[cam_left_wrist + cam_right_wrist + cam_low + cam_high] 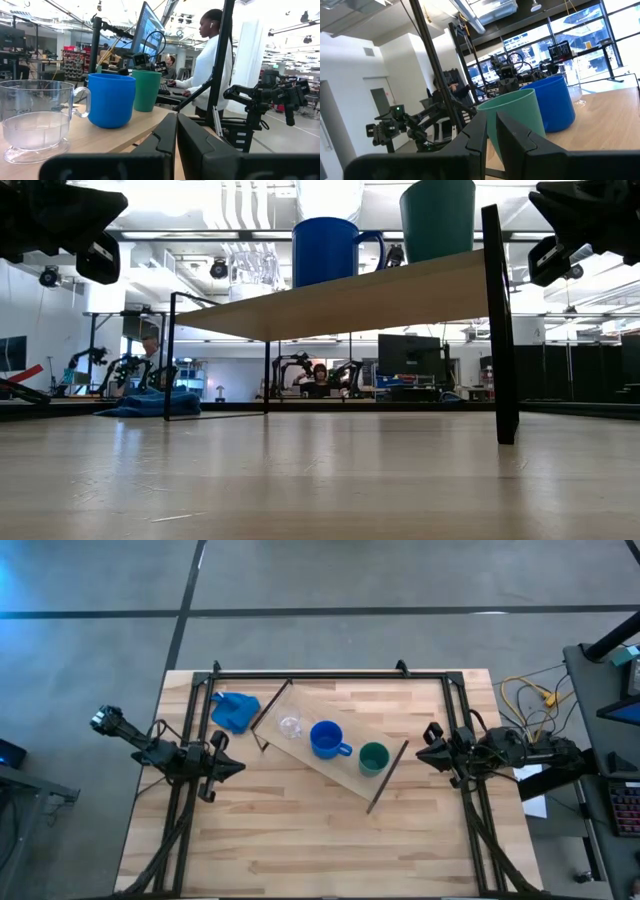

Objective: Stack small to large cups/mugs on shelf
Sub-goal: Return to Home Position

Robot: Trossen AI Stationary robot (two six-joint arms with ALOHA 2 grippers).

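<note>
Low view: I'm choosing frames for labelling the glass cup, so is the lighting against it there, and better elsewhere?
Low view: strongly backlit; the glass cup nearly melts into the bright ceiling, and the shelf frame goes black. Left wrist view: it reads clearly beside the blue mug. High view: even light, cup faint.

Shelf light wood; glass cup clear; mug bright blue; handleless cup dark green; cloth blue.
</note>
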